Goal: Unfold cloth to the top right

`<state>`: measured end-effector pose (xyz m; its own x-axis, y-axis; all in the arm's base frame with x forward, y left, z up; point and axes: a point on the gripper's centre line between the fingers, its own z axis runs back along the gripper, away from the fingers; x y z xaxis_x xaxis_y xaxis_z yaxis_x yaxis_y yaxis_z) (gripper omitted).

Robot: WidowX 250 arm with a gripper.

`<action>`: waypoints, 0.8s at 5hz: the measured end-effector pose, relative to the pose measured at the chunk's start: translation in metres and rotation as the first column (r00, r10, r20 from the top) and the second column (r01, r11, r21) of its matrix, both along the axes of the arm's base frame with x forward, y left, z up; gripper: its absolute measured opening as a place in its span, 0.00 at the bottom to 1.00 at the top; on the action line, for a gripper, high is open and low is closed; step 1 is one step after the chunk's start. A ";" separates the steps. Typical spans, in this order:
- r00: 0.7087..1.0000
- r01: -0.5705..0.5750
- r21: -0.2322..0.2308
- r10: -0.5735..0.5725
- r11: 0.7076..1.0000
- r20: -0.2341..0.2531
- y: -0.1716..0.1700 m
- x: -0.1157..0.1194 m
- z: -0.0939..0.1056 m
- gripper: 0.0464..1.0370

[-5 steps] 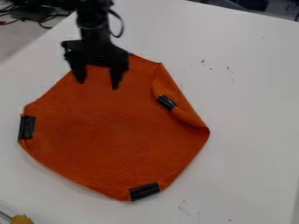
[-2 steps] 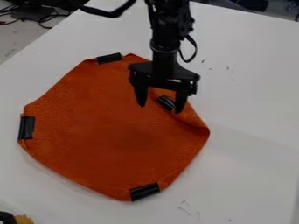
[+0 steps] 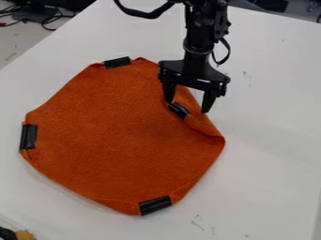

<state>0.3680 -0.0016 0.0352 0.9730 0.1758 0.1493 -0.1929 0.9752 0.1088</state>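
The gripper hangs over the right upper edge of the orange cloth, its two fingers spread apart. Between and just below the fingertips lies the folded-in corner with a black tape strip; whether the fingertips touch the cloth I cannot tell. That flap is turned inward along the cloth's right side. Other black strips mark the top left, the left and the bottom of the cloth, which lies mostly flat.
White table surrounds the cloth. At the bottom left edge is a small yellow-brown object beside a dark one. Cables lie beyond the table at the top left.
The gripper has moved right and down from the cloth's top left to above the folded right corner, uncovering the top left strip. The cloth keeps its shape. A dark object has appeared at the bottom left.
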 end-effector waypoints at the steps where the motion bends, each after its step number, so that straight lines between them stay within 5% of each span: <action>1: 1.000 0.010 0.019 -0.010 1.000 0.012 0.006 0.008 0.002 0.96; 4: 0.997 -0.057 0.021 0.058 0.998 -0.043 0.022 -0.008 -0.012 0.96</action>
